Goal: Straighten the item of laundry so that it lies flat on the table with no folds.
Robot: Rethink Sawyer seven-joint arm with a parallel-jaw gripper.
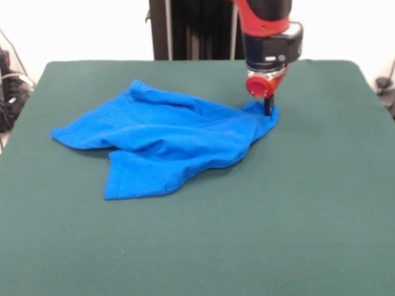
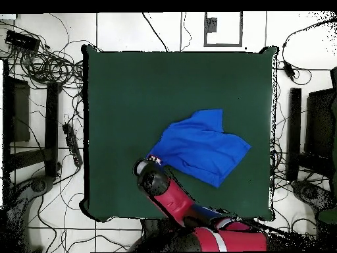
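Note:
The royal-blue T-shirt (image 1: pixel 166 139) lies crumpled on the green table (image 1: pixel 296 216), left of the middle in the front view, with folds across its body and one part doubled under at the front. My gripper (image 1: pixel 268 108) stands straight down at the shirt's right-hand corner. It looks shut on the cloth there, which rises slightly to it. In the overhead view the shirt (image 2: pixel 201 148) lies right of centre and the gripper (image 2: pixel 154 160) is at its left tip, partly hidden by the arm.
The arm (image 2: pixel 172 197) reaches in over the table's lower edge in the overhead view. Bare green felt (image 2: pixel 131 92) surrounds the shirt on all sides. Cables and stands (image 2: pixel 46 66) lie on the floor beyond the table's edges.

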